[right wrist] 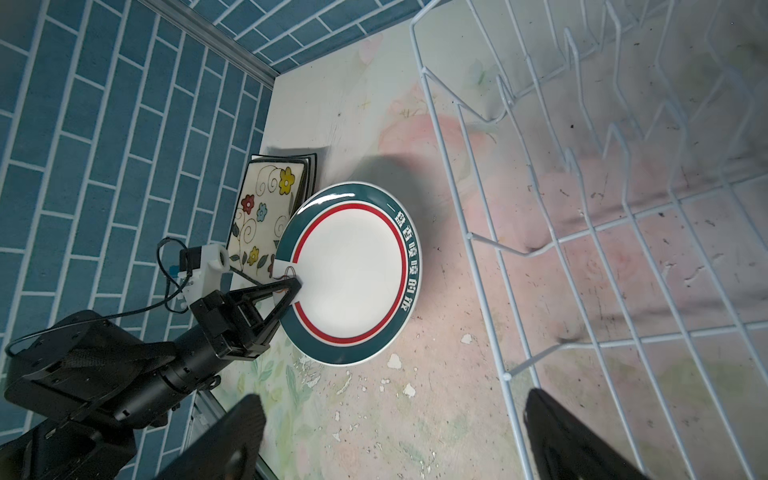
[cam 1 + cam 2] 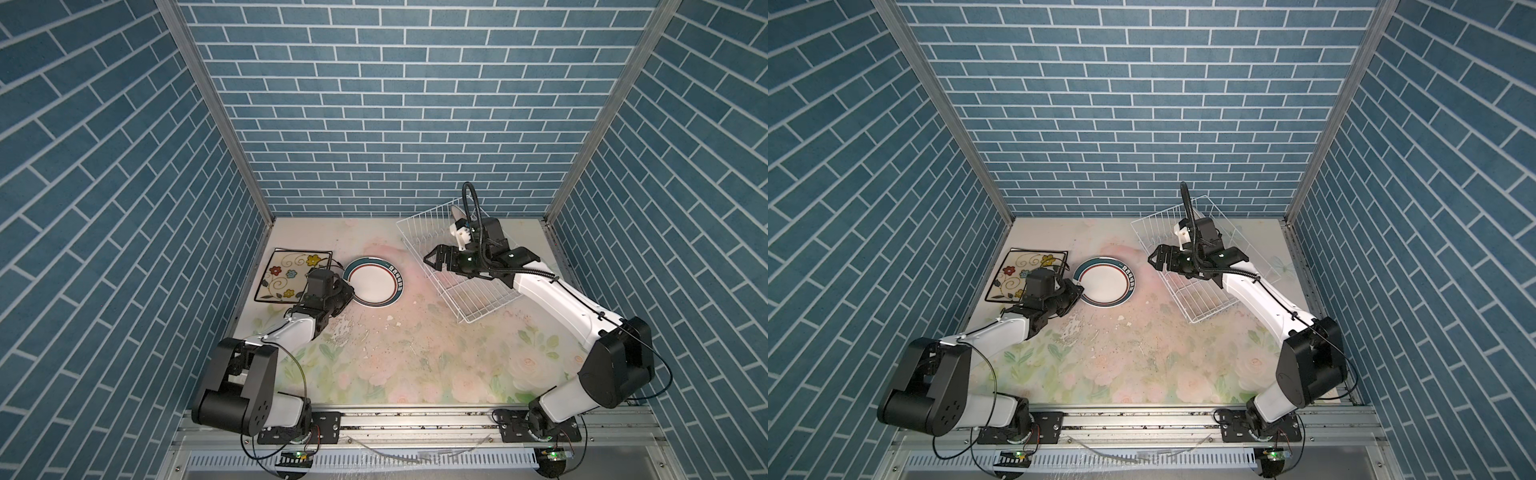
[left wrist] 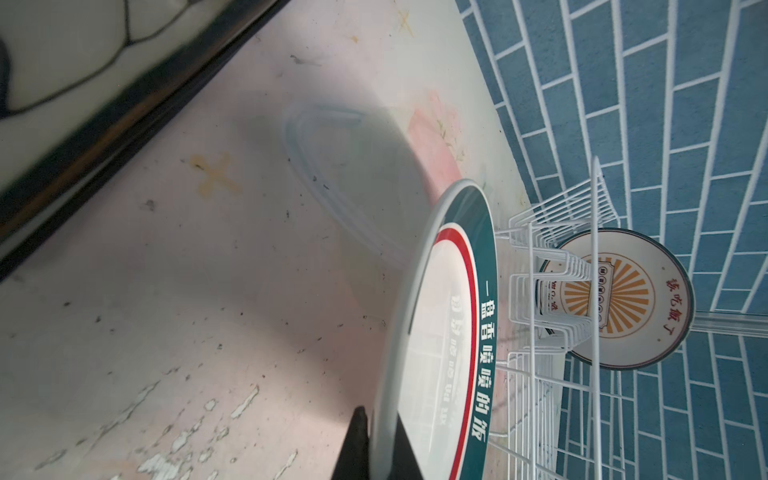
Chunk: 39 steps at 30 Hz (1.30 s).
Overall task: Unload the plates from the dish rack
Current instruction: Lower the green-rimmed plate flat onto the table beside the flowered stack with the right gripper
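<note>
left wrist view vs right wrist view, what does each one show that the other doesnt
Only the left wrist view: the sunburst plate standing upright in the dish rack. Only the right wrist view: the flowers on the square plate and the open right tool. Both: the green-rimmed round plate, the rack's white wires, and the left tool shut on that plate's rim.

White characters "一盘香喷喷的饭" ring the teal-banded plate (image 1: 353,274); the sunburst plate (image 3: 631,299) bears unclear red characters.
</note>
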Tool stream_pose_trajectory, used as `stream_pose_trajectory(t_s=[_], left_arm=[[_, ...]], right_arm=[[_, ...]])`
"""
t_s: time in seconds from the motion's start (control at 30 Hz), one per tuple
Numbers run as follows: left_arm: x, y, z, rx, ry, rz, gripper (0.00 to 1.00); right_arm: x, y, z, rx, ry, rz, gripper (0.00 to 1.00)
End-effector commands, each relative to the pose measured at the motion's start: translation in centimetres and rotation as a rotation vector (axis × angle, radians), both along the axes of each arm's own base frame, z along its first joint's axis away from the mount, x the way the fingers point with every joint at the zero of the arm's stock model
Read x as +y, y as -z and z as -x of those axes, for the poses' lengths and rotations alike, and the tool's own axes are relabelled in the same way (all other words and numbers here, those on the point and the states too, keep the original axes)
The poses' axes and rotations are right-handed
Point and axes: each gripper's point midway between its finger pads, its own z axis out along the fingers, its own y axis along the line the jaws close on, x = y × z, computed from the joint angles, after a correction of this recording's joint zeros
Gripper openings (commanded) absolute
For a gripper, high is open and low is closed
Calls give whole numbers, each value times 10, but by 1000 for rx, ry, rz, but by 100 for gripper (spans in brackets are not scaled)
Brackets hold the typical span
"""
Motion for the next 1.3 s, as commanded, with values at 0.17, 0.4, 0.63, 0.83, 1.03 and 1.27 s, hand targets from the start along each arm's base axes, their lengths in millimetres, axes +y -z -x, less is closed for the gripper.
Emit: stream_pose_trajectory(t_s=[0.17, 0.4, 0.63, 0.83, 1.03, 1.27], left_arm=[[11, -9, -20, -43, -59, 15, 0], [19, 1, -25, -25, -81, 24, 0], [17, 7, -33, -11, -76, 51, 0], [19, 13, -38, 4, -89, 35, 0], [17, 17, -42, 21, -82, 41, 8], [17, 22, -41, 39, -87, 43, 22]], right_arm=[[-15, -9, 5, -41, 4, 50, 98], [-18, -12, 9, -45, 4, 40, 98], [-21, -15, 9, -61, 11, 43, 98], [-23, -17, 11, -63, 12, 39, 99], [-24, -20, 12, -71, 16, 36, 98], [-27, -17, 14, -64, 18, 40, 99]])
